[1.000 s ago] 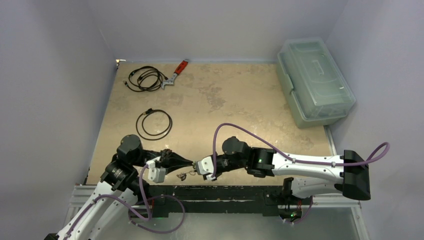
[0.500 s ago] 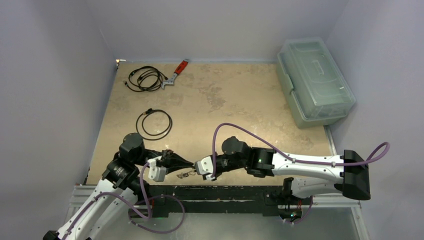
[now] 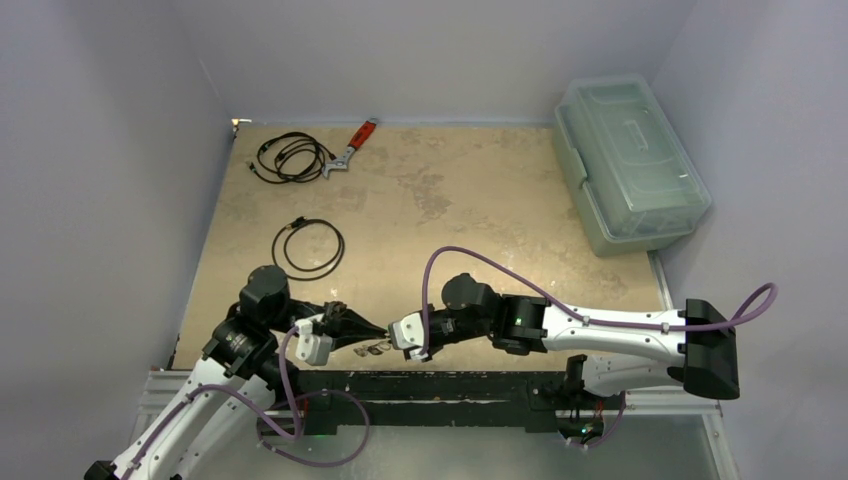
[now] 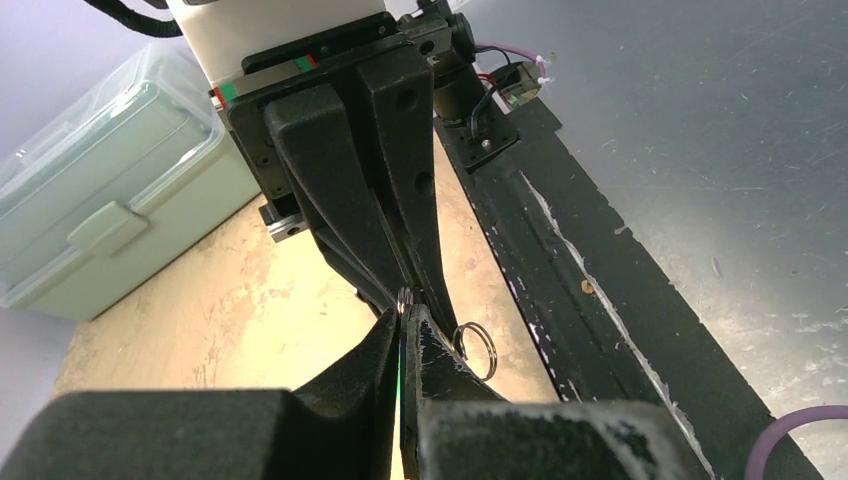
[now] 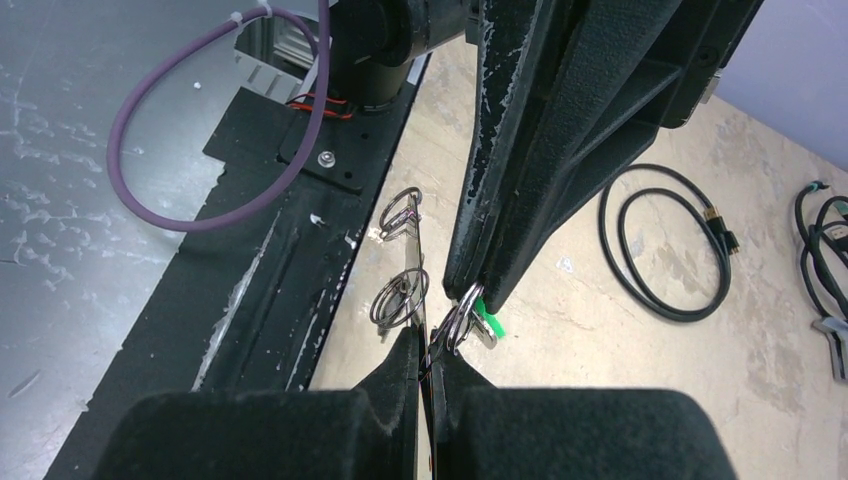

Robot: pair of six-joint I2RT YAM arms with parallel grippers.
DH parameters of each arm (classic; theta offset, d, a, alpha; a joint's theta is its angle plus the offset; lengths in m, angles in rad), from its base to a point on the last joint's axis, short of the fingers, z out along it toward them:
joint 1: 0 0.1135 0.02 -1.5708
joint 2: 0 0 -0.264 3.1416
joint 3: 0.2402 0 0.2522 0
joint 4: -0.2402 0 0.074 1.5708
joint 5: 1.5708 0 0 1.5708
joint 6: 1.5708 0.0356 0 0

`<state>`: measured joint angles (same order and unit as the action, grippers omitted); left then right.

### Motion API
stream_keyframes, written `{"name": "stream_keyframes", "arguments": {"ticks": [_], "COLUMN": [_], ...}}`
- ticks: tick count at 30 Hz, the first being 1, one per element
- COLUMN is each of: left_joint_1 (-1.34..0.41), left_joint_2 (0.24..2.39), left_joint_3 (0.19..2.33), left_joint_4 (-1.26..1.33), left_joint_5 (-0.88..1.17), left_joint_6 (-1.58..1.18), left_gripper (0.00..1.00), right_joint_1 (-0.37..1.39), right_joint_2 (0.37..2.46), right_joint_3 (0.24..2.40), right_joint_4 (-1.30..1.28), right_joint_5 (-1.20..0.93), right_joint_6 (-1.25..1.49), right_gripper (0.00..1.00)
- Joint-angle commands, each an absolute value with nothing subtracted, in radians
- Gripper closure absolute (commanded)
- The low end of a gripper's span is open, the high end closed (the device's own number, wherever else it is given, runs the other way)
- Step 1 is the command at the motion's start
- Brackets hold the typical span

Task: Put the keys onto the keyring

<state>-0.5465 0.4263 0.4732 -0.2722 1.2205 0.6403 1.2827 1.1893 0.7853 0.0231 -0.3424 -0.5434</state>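
**A:** Starting on our left, the left gripper (image 4: 402,325) is clenched. We see the green key (image 5: 487,325) pinched at its very tip, well above the near edge of the table (image 3: 450,200).

**B:** Agreed. Just right of that is the keyring (image 5: 417,240). We only see a thin stretch of its wire, with two small rings (image 5: 400,297) hanging on it. We can't tell whether those carry keys.

**A:** Further right, our right gripper (image 5: 428,348) is squeezed shut on that wire, tip to tip with the left one.

**B:** So how far along would we say we are?

**A:** Mid-threading, in our judgement. The green key touches the wire or sits just beside it, but we can't see it hooked on.

**B:** And we can't find the blue and dark keys anywhere.

**A:** Then we'd count the green key as unfinished, and the other two as unknown.
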Motion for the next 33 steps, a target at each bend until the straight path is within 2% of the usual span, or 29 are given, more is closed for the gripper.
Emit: {"name": "stream_keyframes", "arguments": {"ticks": [1, 33], "left_joint_1": [-0.554, -0.56], "left_joint_2": [0.436, 0.434], "left_joint_3": [0.516, 0.512], "left_joint_4": [-0.305, -0.307], "left_joint_5": [1.266, 1.244], "left_joint_6": [0.679, 0.668], "left_gripper": [1.0, 1.0], "right_joint_1": [1.285, 1.285], "right_joint_2": [1.153, 1.123], "right_joint_3": [0.842, 0.835], "right_joint_4": [0.081, 0.072], "right_joint_5": [-0.324, -0.315], "right_joint_6": [-0.555, -0.563], "right_gripper": [1.0, 1.0]}}
